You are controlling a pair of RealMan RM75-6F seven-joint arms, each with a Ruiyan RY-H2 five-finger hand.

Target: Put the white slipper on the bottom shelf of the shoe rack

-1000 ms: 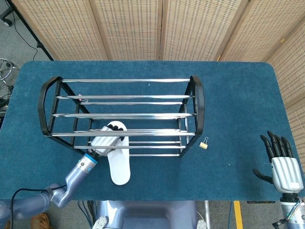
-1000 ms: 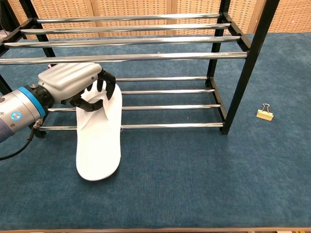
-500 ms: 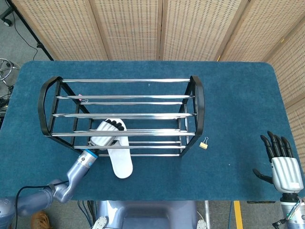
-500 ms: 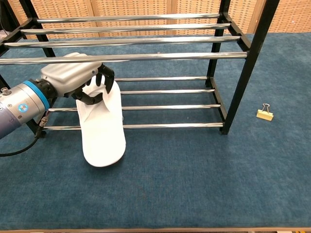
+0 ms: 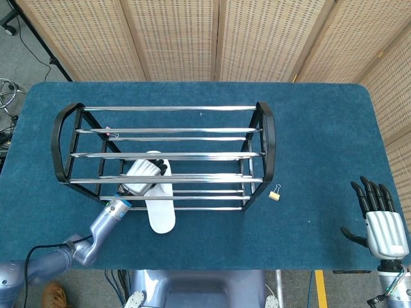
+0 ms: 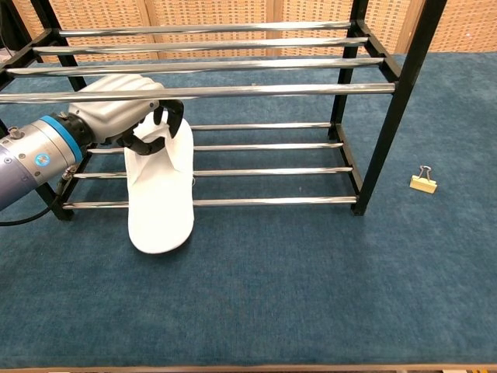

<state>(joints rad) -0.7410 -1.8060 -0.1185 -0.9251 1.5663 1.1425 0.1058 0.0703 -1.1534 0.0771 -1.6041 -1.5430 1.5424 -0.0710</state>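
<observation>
At the front of the shoe rack (image 6: 388,116), low down, the left hand (image 6: 124,116) held the white slipper (image 6: 161,194). Its fingers (image 6: 167,120) were curled tight on the slipper's strap end, so it could push that end in first. The slipper lay over the bottom shelf bars (image 6: 264,172), with its heel end sticking out above the blue desk (image 6: 311,295). I could not tell if it rested flat on the bars. The right hand (image 5: 384,224) waited far off with fingers spread, holding nothing. A small clip (image 6: 423,183) lay nearby.
</observation>
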